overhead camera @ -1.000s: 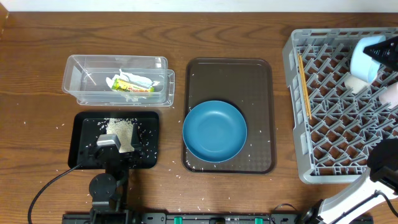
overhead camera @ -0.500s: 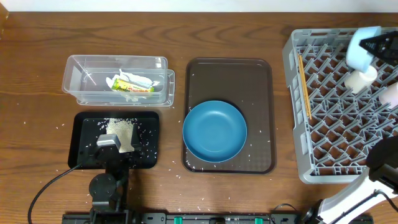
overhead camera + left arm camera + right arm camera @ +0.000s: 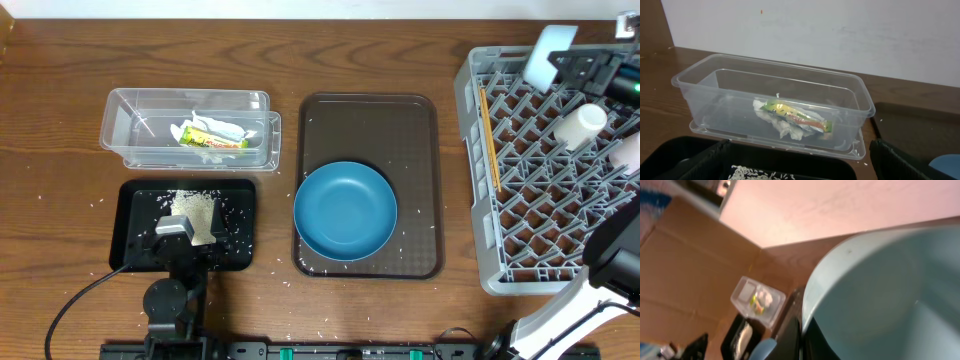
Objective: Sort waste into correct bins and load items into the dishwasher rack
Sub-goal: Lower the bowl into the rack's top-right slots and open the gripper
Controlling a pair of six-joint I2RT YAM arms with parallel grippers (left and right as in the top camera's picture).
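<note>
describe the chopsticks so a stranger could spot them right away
Find the big grey dishwasher rack at the right of the overhead view. Just inside its left wall lie the chopsticks, a thin wooden pair. Its other contents, like the white cup, are round.

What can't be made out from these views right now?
Overhead: pink cup cut off by the right edge; rice partly under the left gripper; right gripper's bowl seen edge-on.
Left wrist: rice cut by the bottom edge.
Right wrist: light-blue bowl fills much of the view, hiding the rack.
</note>
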